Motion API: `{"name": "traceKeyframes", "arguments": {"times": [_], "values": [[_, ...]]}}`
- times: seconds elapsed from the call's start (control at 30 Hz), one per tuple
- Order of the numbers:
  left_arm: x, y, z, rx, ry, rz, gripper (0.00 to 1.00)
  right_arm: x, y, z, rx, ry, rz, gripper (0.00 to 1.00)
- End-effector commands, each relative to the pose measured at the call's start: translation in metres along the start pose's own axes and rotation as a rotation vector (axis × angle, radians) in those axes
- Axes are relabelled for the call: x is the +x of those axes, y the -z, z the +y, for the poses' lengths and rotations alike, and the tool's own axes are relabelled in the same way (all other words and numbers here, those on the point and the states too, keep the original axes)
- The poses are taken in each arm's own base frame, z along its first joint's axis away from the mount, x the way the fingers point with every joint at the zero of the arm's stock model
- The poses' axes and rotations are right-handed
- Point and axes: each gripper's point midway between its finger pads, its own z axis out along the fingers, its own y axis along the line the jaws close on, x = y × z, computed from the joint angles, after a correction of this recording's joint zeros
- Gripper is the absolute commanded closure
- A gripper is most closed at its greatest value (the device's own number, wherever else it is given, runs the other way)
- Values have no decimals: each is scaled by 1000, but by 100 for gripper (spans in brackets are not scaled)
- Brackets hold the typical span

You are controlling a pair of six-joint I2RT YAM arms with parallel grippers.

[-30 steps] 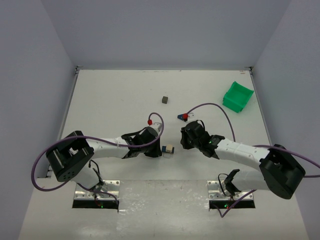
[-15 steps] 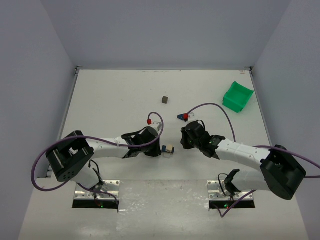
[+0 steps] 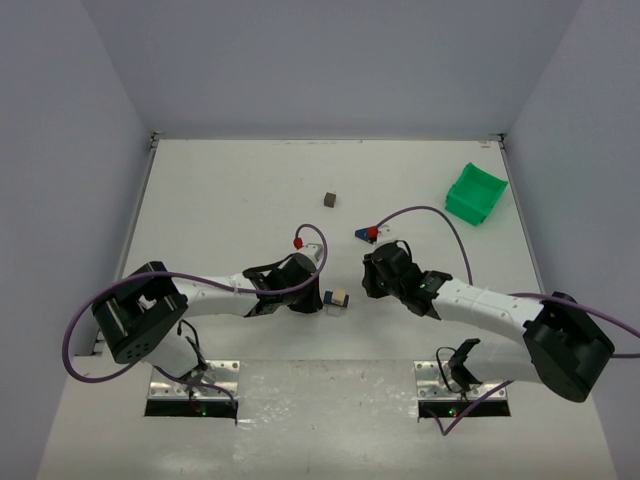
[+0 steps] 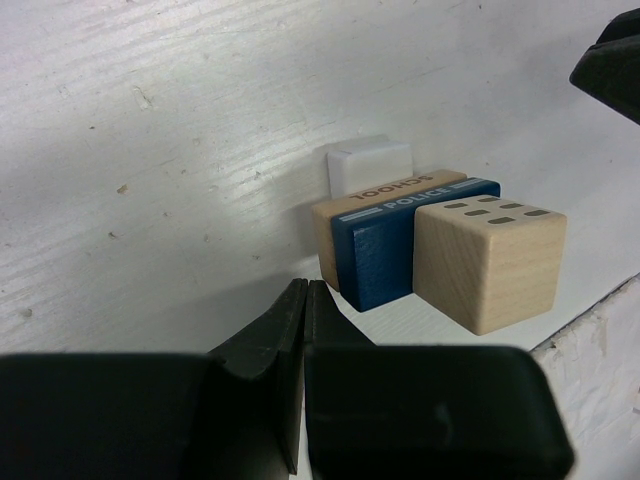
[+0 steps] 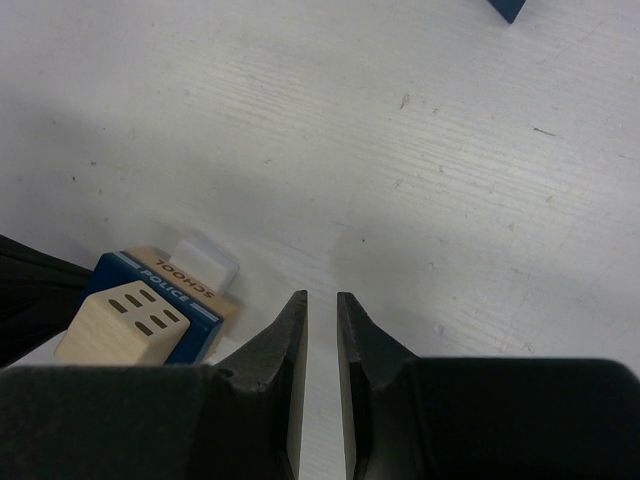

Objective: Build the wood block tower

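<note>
White tabletop (image 3: 220, 200) fills the overhead view between pale walls. The wood blocks (image 3: 336, 298) sit low in its centre between the two wrists, already a small tower, the pieces stacked on one another. The left gripper (image 4: 303, 292) has its fingers pressed together on nothing, tips just short of the blue POLICE block (image 4: 380, 250). The right gripper (image 5: 321, 298) shows only a thin slit between its fingers and carries nothing, hanging over bare table to the right of the cluster. The step in hand looks like fetching the next piece. The right jaws should spread well before coming down, close across two flat faces, and lift straight up. The left fingers are near enough to scatter the cluster, so they are better used as a motionless stop. Only the overhead view shows the loose pieces: a dark grey block (image 3: 329, 199) above centre, a blue roof piece (image 3: 358, 234) just above the right wrist, and a green bin (image 3: 476, 193) at upper right. Both wrist views show the cluster's order: a white block (image 4: 370, 162) at the bottom, a tan SCHOOL block (image 4: 330, 225), the blue one, then a beige cube (image 4: 490, 265) with window slots on top.
</note>
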Motion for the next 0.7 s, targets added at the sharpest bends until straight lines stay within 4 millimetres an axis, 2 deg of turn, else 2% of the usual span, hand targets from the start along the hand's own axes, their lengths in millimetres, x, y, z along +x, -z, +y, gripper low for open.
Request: {"name": "traceKeyframes", "arguments": {"times": [0.0,0.67], "values": [[-20,5,-22,64,2,-63,100,-10,3,-3,15,-9,-48,82],[-24,4,-20,44,-4,-73,100,-9,2,-8,36,-5,-42,82]]}}
